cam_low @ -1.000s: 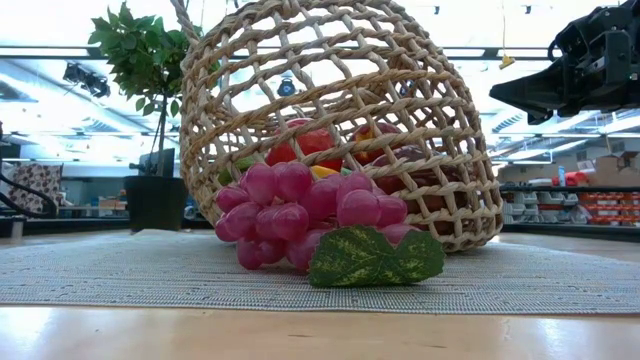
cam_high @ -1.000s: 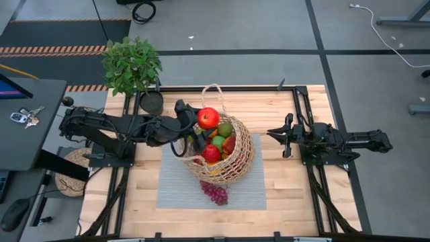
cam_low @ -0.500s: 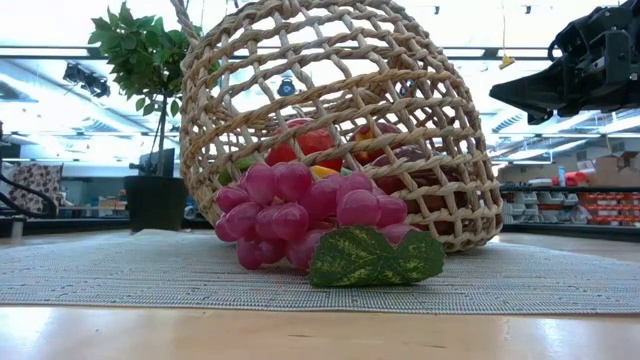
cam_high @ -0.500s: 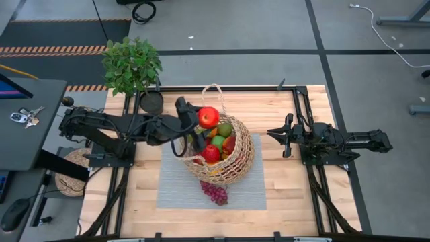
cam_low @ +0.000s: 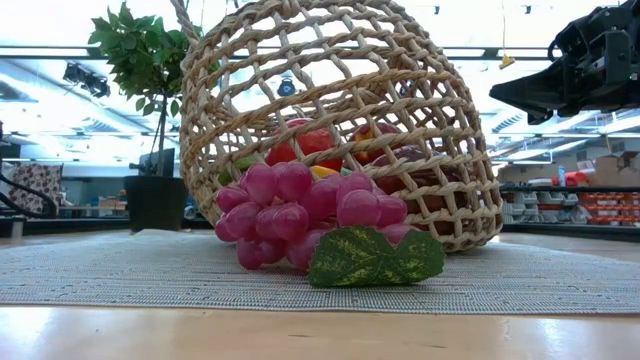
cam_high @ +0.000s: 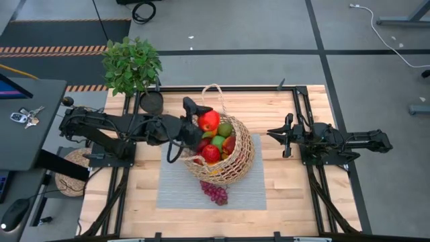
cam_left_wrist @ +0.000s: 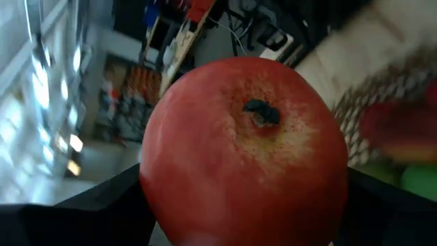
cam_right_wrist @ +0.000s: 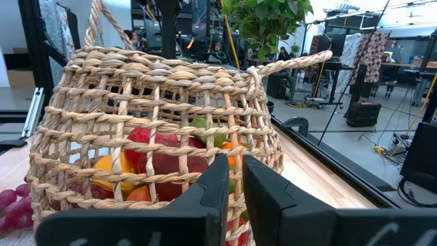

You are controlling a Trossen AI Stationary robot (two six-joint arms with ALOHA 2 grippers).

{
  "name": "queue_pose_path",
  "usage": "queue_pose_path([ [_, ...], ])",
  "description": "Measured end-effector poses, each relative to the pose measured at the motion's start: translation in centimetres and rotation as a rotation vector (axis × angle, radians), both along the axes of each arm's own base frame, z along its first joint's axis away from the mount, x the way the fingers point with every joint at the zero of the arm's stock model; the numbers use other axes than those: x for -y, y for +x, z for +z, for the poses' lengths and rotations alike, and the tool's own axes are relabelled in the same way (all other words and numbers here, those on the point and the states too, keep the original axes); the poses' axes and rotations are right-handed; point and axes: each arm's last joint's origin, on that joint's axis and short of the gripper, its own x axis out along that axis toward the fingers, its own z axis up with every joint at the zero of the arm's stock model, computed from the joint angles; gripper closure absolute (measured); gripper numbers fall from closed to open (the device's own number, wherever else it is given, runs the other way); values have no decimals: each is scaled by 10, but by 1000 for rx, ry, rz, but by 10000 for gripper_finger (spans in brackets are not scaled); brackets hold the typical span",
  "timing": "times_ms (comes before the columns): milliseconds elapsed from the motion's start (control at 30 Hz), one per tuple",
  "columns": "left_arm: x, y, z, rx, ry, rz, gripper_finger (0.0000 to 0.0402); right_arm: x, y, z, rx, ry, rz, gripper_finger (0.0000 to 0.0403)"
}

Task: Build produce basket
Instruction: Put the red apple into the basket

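left gripper [cam_high: 201, 121] clasps a red apple [cam_high: 209, 121] over the basket [cam_high: 235, 161]; right gripper [cam_high: 281, 136] waits, fingers pressed together. risk: the apple, released on heaped produce [cam_high: 216, 141], rolls out.

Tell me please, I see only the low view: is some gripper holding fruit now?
Observer: Yes. The left gripper holds a red apple over the basket mouth.
Operator: Where is the other arm?
Observer: The right gripper waits shut, right of the basket, apart from it.
Operator: The grapes are inside?
Observer: No, they lie on the grey mat, outside, against the basket's near side.
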Motion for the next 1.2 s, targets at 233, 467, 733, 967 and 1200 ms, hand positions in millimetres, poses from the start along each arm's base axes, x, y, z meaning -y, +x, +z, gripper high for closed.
queue_pose_path([
  [233, 0, 0, 0, -184, 321, -100, 67, 0, 0, 0, 0, 0, 0, 353],
  [467, 0, 0, 0, -364, 638, -198, 67, 0, 0, 0, 0, 0, 0, 353],
  [733, 0, 0, 0, -377, 662, -205, 67, 0, 0, 0, 0, 0, 0, 353],
  [967, 1, 0, 0, -463, 816, -254, 67, 0, 0, 0, 0, 0, 0, 353],
  [1200, 1, 0, 0, -586, 1029, -319, 67, 0, 0, 0, 0, 0, 0, 353],
])
